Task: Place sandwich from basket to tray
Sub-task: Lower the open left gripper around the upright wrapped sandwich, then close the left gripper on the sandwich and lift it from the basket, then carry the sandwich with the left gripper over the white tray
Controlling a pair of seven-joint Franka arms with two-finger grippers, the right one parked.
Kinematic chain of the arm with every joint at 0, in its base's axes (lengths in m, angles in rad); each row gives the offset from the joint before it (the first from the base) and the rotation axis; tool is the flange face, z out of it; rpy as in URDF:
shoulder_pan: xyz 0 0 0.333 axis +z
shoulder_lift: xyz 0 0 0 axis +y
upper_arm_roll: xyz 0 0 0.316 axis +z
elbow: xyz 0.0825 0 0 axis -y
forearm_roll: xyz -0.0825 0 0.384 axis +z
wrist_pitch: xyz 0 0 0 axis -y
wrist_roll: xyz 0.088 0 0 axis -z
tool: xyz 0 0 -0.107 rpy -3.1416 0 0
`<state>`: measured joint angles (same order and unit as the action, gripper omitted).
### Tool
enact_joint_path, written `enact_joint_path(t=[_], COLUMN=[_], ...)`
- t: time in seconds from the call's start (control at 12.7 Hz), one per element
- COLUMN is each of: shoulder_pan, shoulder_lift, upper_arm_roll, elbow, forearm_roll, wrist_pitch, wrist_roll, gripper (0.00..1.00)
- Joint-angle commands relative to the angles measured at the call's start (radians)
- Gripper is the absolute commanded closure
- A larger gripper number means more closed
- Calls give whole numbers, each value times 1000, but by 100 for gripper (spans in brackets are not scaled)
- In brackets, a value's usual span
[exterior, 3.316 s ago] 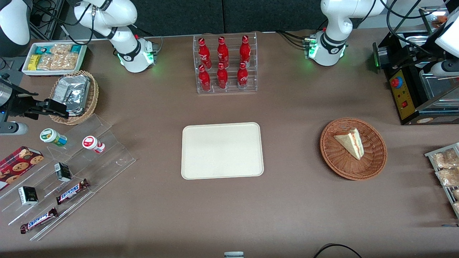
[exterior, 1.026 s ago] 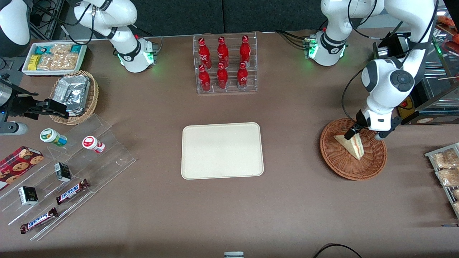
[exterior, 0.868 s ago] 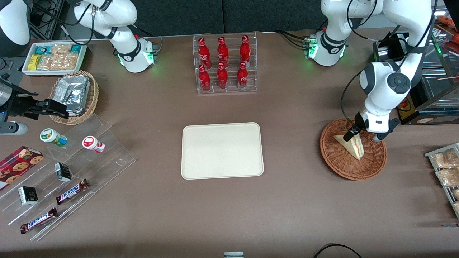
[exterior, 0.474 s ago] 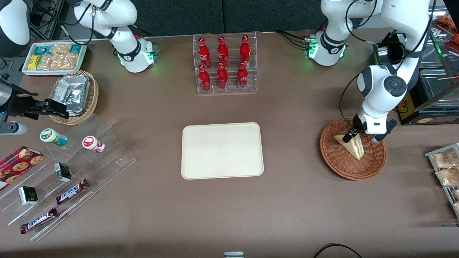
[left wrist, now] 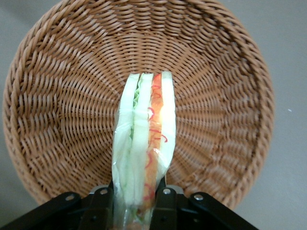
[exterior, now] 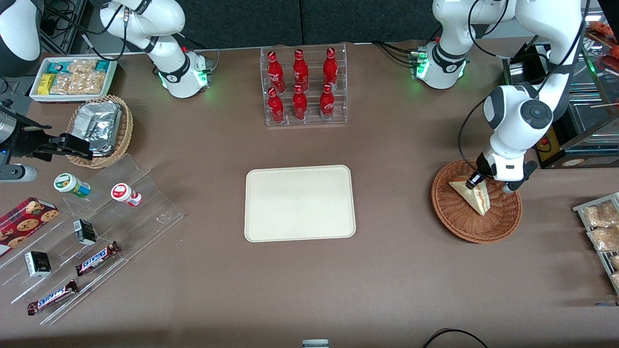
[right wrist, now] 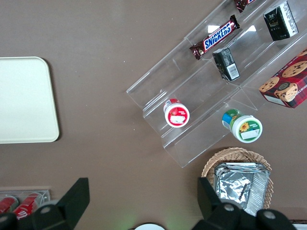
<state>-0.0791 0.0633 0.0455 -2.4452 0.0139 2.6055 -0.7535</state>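
Down in the basket (exterior: 459,223), toward the working arm's end of the table and at mid-height of the front frame: gripper (exterior: 474,181) pinching the sandwich (exterior: 478,198) by its wide end, pads pressed on both bread faces, wedge up on edge, filling stripes facing the wrist camera, pointed tip out over the weave. Held at one end only, so likely to droop or pivot on the lift. Soft bread under what looks like slick wrap: too little squeeze and out it slides, too much and flat it goes. Could also snag that tip on the wicker rim if dragged sideways before rising clear, perhaps tugging the light basket along. Needs height first, then travel. Tray (exterior: 300,203) waiting dead centre of the frame, well apart from the basket, nothing but bare brown table (exterior: 396,270) between. Bottle rack (exterior: 305,87) up at top centre, farther from the camera and off the straight run. Black machine (exterior: 544,133) just beside the basket, close to the arm, worth watching on the swing. Snack packets (exterior: 599,227) at the frame edge, nearer the camera, out of play. Acrylic shelf (exterior: 96,227) away at the parked arm's end, no bother at all.
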Motion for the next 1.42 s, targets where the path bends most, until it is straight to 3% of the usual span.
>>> enact_joint_path(t=[0.0,0.32,0.47,0.79,0.95,1.18,1.34], shoulder_pan=[-11,-11,-13,-16,-34,-118,-187], shoulder_lift=[-109,-129,-120,-103,-13,125,237], upper_arm_roll=[-35,-151,-217,-361,-453,-504,-506], elbow=[43,343,469,540,619,717,790], forearm_roll=[18,21,3,-52,-54,-35,30], wrist_pitch=[-155,-587,-692,-714,-719,-703,-703], wrist_roll=[-20,-13,-27,-23,-36,-109,-116], gripper=[100,100,100,100,100,100,100])
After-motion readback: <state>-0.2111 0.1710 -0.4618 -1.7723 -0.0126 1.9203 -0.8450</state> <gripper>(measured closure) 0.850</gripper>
